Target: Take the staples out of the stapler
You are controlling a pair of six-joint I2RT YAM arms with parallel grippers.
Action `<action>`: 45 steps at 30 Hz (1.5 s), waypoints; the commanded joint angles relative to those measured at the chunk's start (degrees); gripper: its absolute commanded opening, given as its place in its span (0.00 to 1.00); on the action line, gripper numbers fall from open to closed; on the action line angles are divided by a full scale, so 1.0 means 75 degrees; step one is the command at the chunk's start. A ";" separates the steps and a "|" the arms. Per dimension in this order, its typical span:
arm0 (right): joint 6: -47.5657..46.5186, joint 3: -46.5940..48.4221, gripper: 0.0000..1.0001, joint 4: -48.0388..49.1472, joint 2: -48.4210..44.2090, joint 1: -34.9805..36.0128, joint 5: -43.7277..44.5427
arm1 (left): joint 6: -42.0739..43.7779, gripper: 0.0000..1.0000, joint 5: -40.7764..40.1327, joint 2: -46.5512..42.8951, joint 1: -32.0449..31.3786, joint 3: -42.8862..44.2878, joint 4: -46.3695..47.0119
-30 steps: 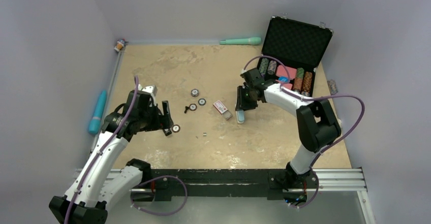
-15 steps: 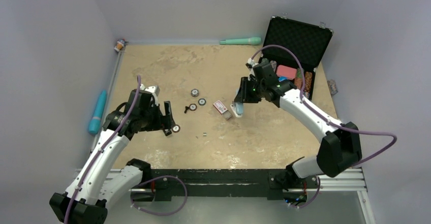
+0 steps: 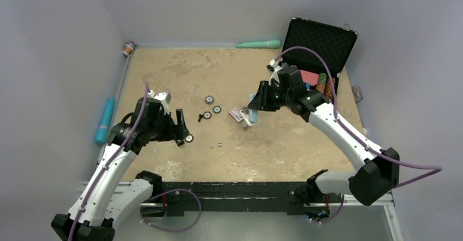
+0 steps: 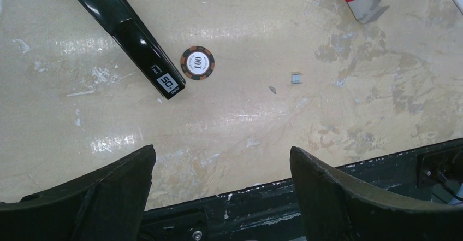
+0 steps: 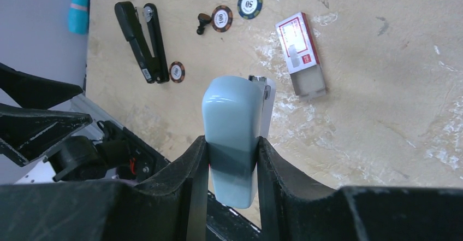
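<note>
Ideally, with our right claw (image 5: 232,142) clamped on the pale-blue stapler (image 5: 232,107) and left claw (image 4: 221,153) spread wide, we tip it gently over the counter (image 5: 382,115).

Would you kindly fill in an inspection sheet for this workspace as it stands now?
Surface: tan table, scuffed and stained.
Job's things: pale blue stapler, gripped and apparently off the table; one short staple strip, loose on the table.
Clutter: black stapler, lying opened out; pink-and-white box, drawer slid out; poker chips; small black knob.
Tools: right tool shut on the pale blue stapler; left tool open and empty above the table.
Cables: purple cables loop along both arms; no snag seen.
Surroundings: open black case holding chips, far right; teal pen by the far wall; blue pen at the left edge.
</note>
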 commanded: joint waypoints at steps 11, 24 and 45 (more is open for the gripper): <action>0.1998 -0.0859 0.00 0.2464 -0.1267 0.0016 -0.1636 | 0.0552 1.00 0.1347 -0.0195 -0.0014 -0.0206 0.1170; 0.3761 -0.0146 0.00 0.5067 -0.0875 0.0008 -0.2607 | -0.5245 0.91 0.4561 -0.0143 0.0355 -0.1121 0.8578; 0.5302 0.0333 0.00 0.6247 -0.1026 0.0014 -0.2223 | -0.8920 0.79 0.4644 0.2542 0.0265 -0.1239 1.6384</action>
